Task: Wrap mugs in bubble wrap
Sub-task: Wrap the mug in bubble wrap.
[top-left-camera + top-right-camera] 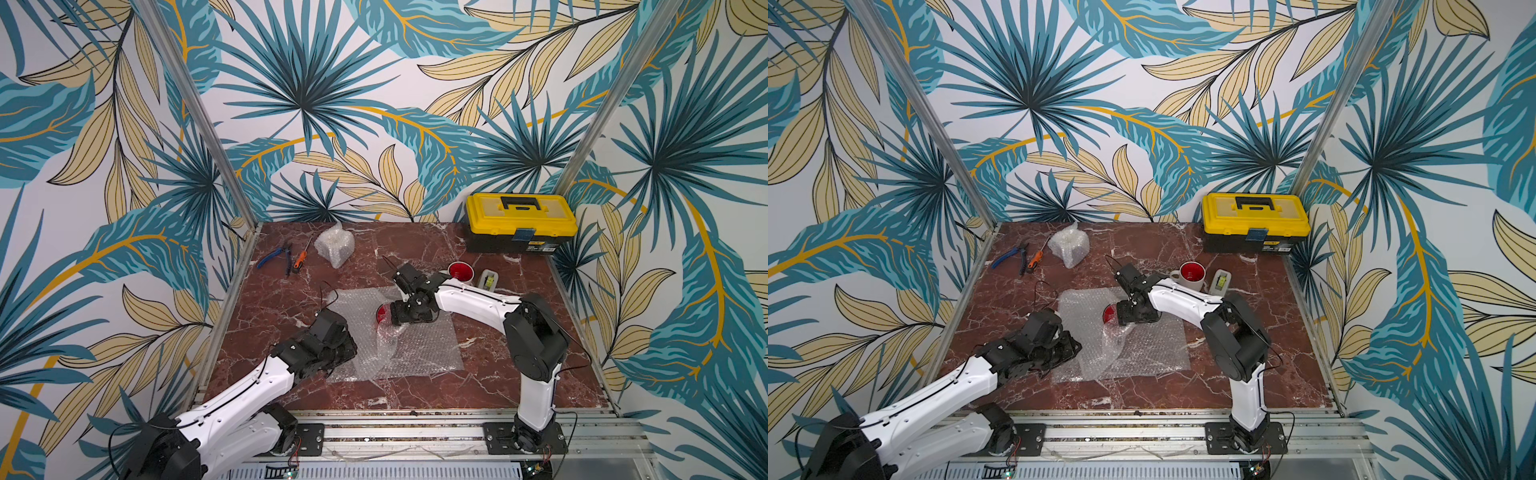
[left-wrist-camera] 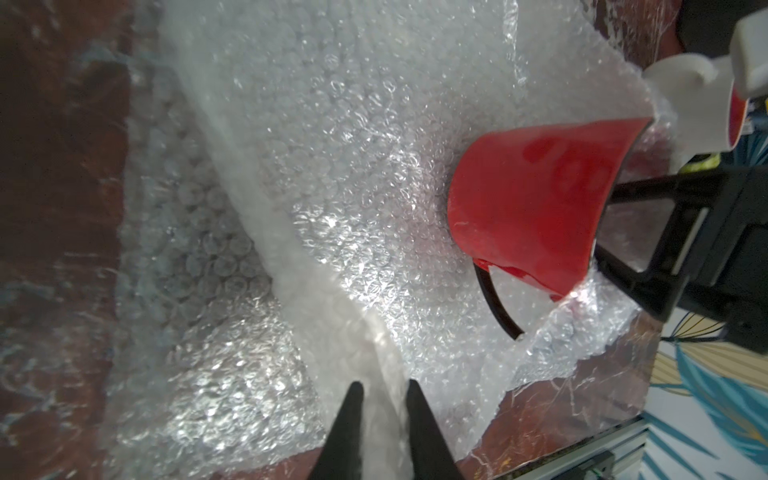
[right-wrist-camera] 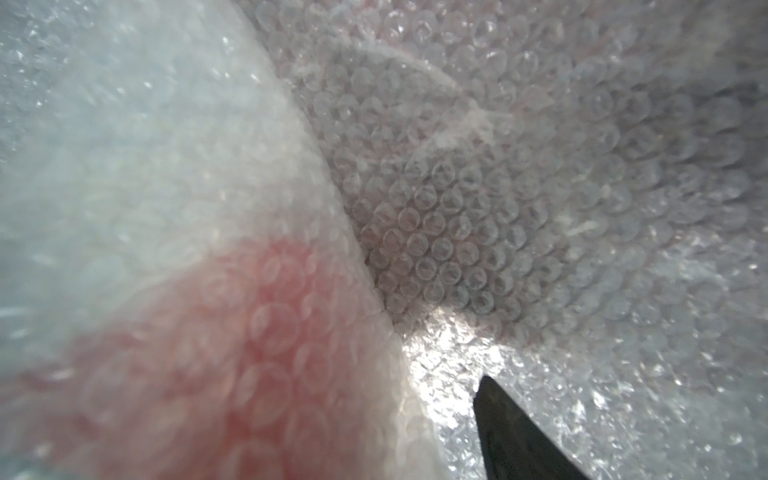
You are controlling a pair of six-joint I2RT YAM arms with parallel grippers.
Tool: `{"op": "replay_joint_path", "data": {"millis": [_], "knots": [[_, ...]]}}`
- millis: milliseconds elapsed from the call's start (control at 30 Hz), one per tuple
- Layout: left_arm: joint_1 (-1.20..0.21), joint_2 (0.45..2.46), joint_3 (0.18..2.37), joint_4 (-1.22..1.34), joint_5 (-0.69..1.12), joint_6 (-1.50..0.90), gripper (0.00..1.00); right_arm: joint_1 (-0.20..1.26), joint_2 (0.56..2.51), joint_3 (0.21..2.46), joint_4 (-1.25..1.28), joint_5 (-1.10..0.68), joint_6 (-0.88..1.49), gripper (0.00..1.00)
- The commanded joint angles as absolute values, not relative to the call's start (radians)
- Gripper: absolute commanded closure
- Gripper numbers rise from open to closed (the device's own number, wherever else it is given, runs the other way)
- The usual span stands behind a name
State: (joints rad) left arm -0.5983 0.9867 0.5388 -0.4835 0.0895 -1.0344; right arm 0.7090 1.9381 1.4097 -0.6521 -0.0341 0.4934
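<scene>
A red mug (image 1: pixel 381 313) (image 2: pixel 528 199) with a black handle lies on its side on a bubble wrap sheet (image 1: pixel 415 353) (image 1: pixel 1142 353) spread mid-table. My right gripper (image 1: pixel 392 318) is part open at the red mug. In the right wrist view only one finger (image 3: pixel 507 424) shows, and the mug glows red through wrap (image 3: pixel 208 353) beside it. My left gripper (image 2: pixel 384 395) is shut on a raised fold of the wrap at the sheet's near left edge, and that fold rises toward the mug. A white mug with red inside (image 1: pixel 461 272) stands upright behind the right arm.
A bubble-wrapped bundle (image 1: pixel 334 247) sits at the back, contents hidden. Blue pliers (image 1: pixel 274 255) and an orange screwdriver (image 1: pixel 300 259) lie at the back left. A small white object with a yellow-green patch stands next to the white mug. A yellow toolbox (image 1: pixel 519 222) fills the back right corner.
</scene>
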Motion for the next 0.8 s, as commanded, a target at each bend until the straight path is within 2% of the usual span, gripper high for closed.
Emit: {"op": "replay_joint_path", "data": {"millis": [0, 100, 400, 767], "knots": [[-0.594, 0.964, 0.547, -0.492, 0.088, -1.015, 0.90, 0.716, 1.979, 1.392, -0.704, -0.038, 0.495, 0.26], [-0.594, 0.953, 0.582, -0.488, 0.113, -0.992, 1.00, 0.716, 1.985, 1.398, -0.705, -0.043, 0.493, 0.27], [-0.594, 1.033, 0.684, -0.293, 0.303, -0.950, 1.00, 0.717, 1.986, 1.404, -0.708, -0.052, 0.490, 0.27], [-0.594, 1.226, 0.832, -0.127, 0.315, -0.970, 1.00, 0.716, 1.978, 1.405, -0.689, -0.097, 0.492, 0.27]]}}
